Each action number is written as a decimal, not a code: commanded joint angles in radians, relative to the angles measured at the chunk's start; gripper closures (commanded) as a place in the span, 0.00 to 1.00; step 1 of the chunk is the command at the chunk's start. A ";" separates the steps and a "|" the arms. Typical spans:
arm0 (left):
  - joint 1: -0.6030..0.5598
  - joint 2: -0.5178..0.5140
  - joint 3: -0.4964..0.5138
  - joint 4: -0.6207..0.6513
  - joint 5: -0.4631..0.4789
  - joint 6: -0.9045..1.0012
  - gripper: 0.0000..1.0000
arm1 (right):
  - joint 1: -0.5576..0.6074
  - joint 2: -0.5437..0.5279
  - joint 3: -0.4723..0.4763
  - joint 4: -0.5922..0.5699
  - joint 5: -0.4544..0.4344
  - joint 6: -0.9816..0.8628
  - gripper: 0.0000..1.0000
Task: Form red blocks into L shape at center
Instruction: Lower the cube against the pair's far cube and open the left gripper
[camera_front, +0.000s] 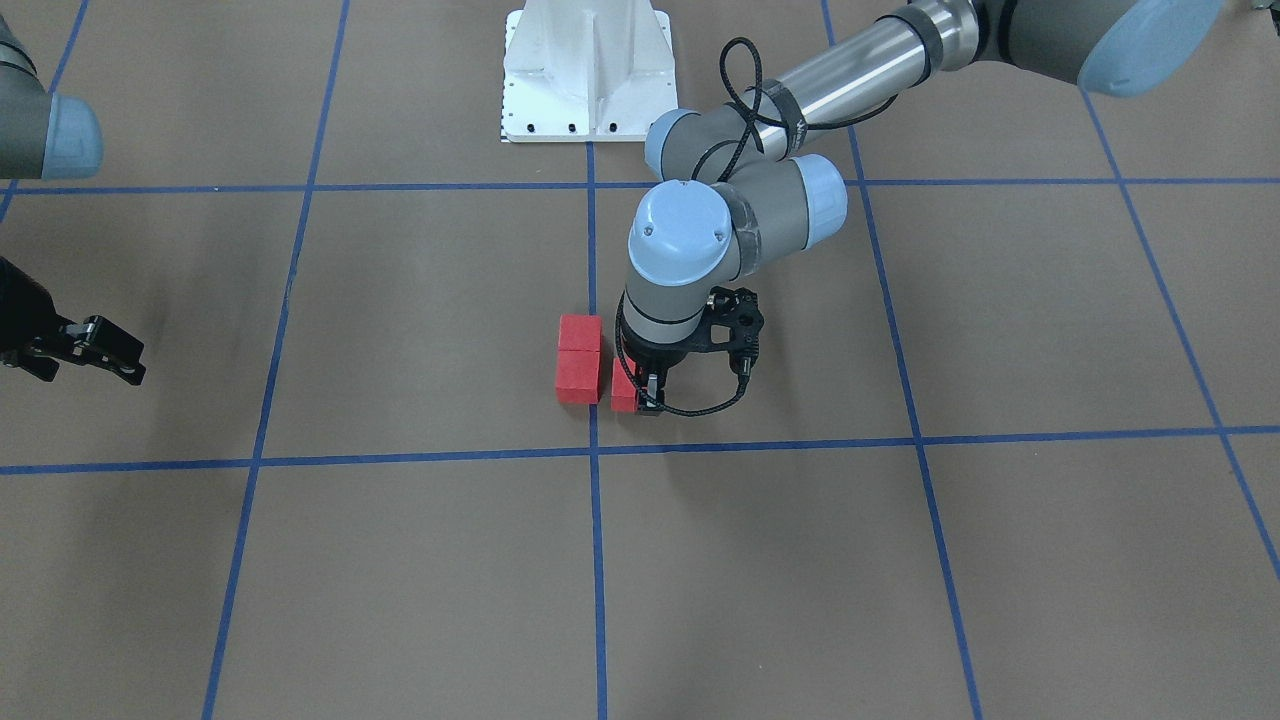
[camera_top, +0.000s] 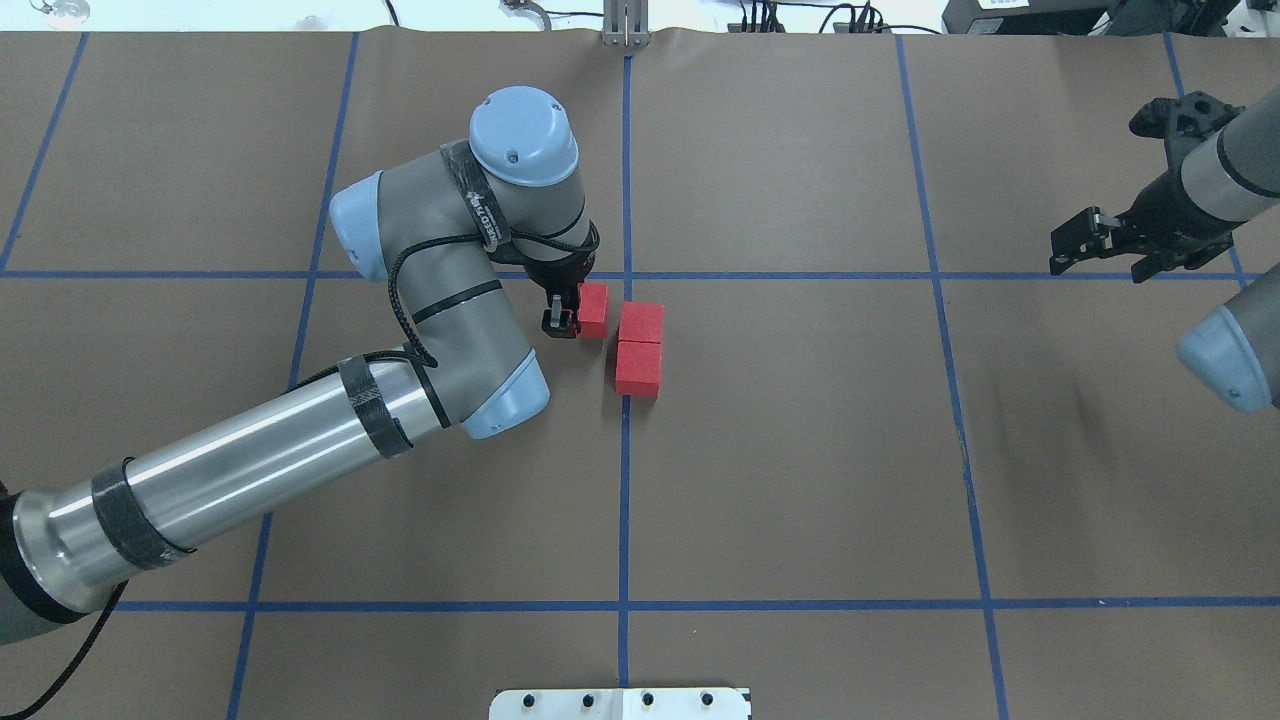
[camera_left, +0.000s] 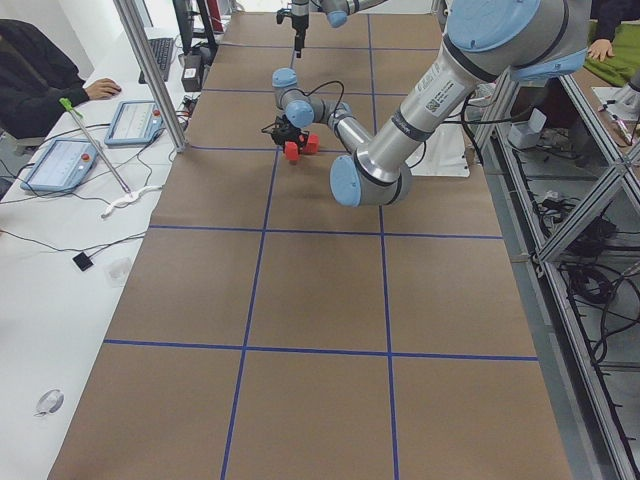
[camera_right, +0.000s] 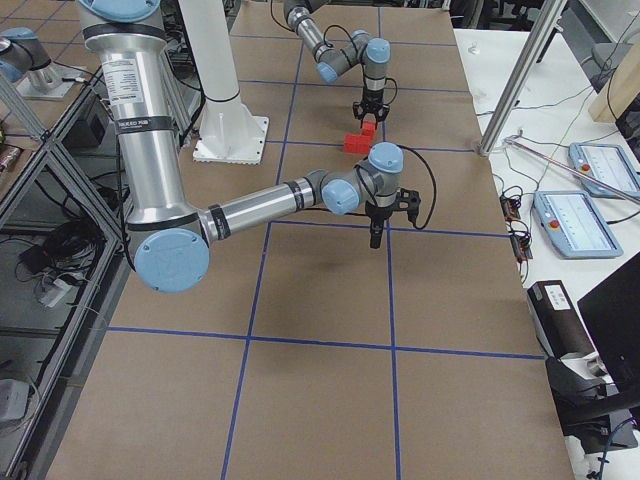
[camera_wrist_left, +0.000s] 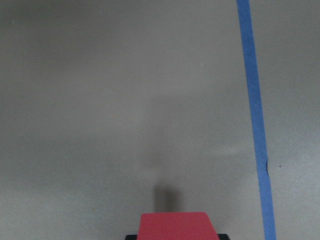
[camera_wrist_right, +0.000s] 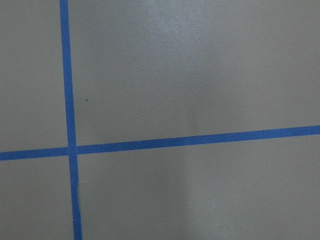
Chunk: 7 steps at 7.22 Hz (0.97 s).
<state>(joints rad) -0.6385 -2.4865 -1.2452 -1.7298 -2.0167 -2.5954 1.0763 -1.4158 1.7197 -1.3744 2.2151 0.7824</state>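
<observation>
Two red blocks (camera_top: 641, 322) (camera_top: 638, 368) lie touching in a short column just right of the middle blue line (camera_top: 625, 480) at the center; they also show in the front view (camera_front: 580, 333) (camera_front: 578, 378). My left gripper (camera_top: 572, 318) is shut on the third red block (camera_top: 595, 308), low at the surface, just left of that line with a small gap to the column's far block. The left wrist view shows this block (camera_wrist_left: 175, 226) at its bottom edge. My right gripper (camera_top: 1085, 243) is open and empty, far to the right.
The white robot base plate (camera_top: 620, 703) sits at the near edge. Brown surface with blue grid lines lies all around the blocks. Operators and tablets (camera_left: 130, 120) sit beyond the far table edge.
</observation>
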 joint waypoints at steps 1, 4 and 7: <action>0.000 -0.005 0.006 -0.002 0.000 -0.021 1.00 | 0.001 0.000 0.000 0.000 0.000 0.000 0.00; 0.002 -0.005 0.010 -0.008 0.000 -0.040 1.00 | -0.001 -0.002 0.000 0.000 0.000 0.000 0.00; 0.013 -0.006 0.013 -0.007 -0.002 -0.037 1.00 | 0.001 0.000 -0.003 0.000 0.000 0.000 0.00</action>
<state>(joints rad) -0.6318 -2.4928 -1.2334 -1.7369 -2.0182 -2.6330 1.0755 -1.4171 1.7179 -1.3745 2.2151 0.7823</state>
